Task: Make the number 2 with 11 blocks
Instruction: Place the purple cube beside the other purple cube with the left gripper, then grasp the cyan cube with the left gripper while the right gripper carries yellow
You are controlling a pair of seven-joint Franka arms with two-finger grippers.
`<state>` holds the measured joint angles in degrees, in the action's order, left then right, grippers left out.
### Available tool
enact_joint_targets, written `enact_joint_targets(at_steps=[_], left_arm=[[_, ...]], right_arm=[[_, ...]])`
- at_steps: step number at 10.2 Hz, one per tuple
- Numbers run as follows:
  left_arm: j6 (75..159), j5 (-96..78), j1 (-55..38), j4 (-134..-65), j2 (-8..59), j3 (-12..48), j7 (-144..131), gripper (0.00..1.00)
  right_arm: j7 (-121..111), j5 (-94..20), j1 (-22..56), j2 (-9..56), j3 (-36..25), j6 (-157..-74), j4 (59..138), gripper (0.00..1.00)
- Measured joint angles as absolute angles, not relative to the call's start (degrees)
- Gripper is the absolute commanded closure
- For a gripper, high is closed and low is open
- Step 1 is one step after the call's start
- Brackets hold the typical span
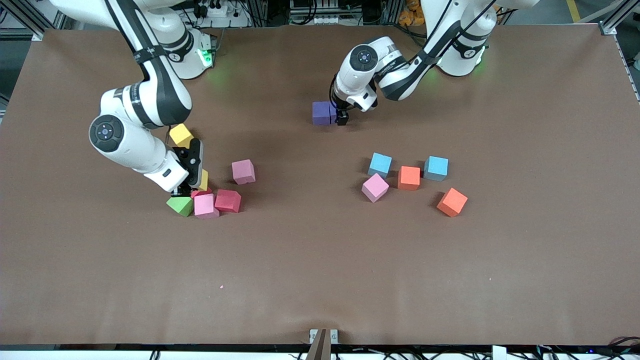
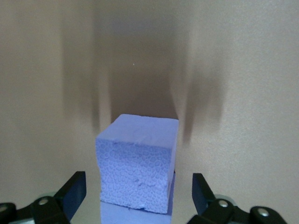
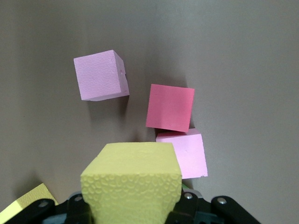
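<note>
Gripping yellow block (image 3: 132, 179), right hand (image 3: 133, 207).

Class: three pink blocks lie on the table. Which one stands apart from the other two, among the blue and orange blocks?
The pink block toward the left arm's end, beside a blue block and an orange block; the other two lie near the right gripper.

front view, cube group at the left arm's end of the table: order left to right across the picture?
Pink cube → light blue cube → orange-red cube → second light blue cube → tilted orange cube.
</note>
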<state>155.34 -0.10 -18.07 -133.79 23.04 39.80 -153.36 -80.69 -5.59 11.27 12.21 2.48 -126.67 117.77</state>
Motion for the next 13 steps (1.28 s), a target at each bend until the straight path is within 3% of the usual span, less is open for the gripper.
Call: enact_joint_targets(at_steps=[9, 13], left_arm=[[144.91, -0.09, -13.96, -132.05, 7.01, 42.51, -140.53, 0.00], [131.01, -0.13, -5.53, -120.99, 8.29, 39.49, -122.18, 0.00]], right_arm=[[-70.59, -5.61, 22.62, 12.21, 3.19, -126.66, 118.39, 0.74], [-63.73, -5.78, 28.85, 12.21, 3.93, -126.68, 120.69, 0.76]])
